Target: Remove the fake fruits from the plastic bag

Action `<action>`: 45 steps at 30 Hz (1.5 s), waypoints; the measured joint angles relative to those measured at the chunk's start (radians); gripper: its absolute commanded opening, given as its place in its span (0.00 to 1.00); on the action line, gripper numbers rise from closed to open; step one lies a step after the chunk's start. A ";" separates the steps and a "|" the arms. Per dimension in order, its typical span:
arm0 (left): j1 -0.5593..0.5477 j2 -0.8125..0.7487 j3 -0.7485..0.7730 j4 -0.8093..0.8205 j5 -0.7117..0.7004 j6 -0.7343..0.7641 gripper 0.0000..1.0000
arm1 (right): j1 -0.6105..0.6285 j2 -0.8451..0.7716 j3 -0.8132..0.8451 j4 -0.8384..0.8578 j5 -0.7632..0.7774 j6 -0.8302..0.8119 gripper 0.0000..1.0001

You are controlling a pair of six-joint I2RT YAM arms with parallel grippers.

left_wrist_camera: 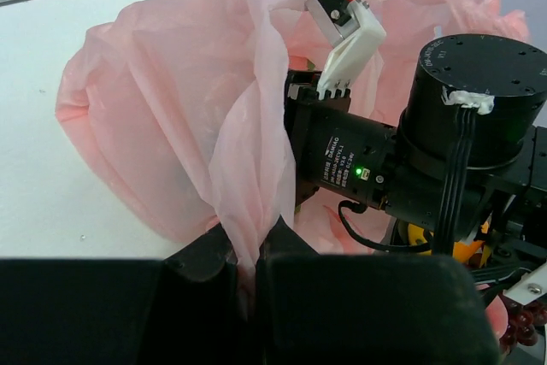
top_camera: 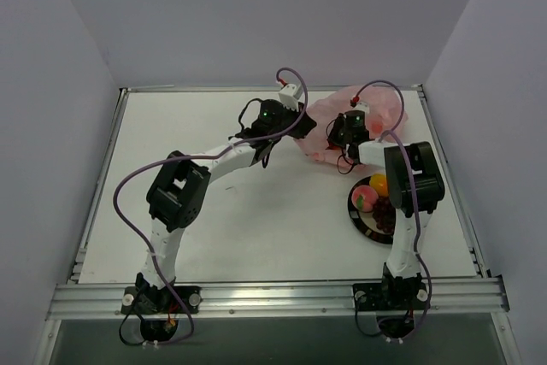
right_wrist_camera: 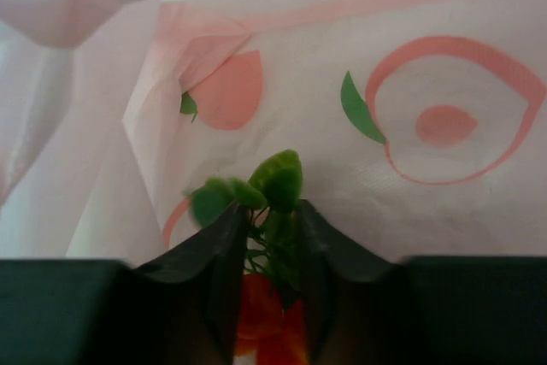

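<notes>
With your left gripper point(left_wrist_camera: 252, 254) pinching the bag point(left_wrist_camera: 154, 100), your right gripper point(right_wrist_camera: 267, 211) seems clamped on the strawberry point(right_wrist_camera: 267, 314) inside; next draw it out gently

The jaws of the right gripper point(right_wrist_camera: 267, 237) clasp the leafy red strawberry point(right_wrist_camera: 272, 331); the fruit-printed pink plastic bag point(right_wrist_camera: 359, 32) fills the background.

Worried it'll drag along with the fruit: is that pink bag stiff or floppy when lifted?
Probably floppy: the pink bag hangs in soft folds from where the left gripper pinches it. Likely very light, being thin and translucent. It may well cling around the strawberry in the right gripper.
</notes>
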 measured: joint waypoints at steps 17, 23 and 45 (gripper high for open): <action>0.005 0.000 0.000 -0.014 -0.006 0.001 0.03 | 0.006 -0.277 -0.126 0.044 0.090 -0.020 0.00; 0.005 0.000 0.002 -0.023 -0.013 0.002 0.02 | 0.007 -0.455 -0.159 0.003 0.143 -0.033 0.00; 0.003 0.117 0.204 -0.053 0.016 -0.002 0.02 | 0.092 -1.408 -0.595 -0.775 0.220 0.201 0.00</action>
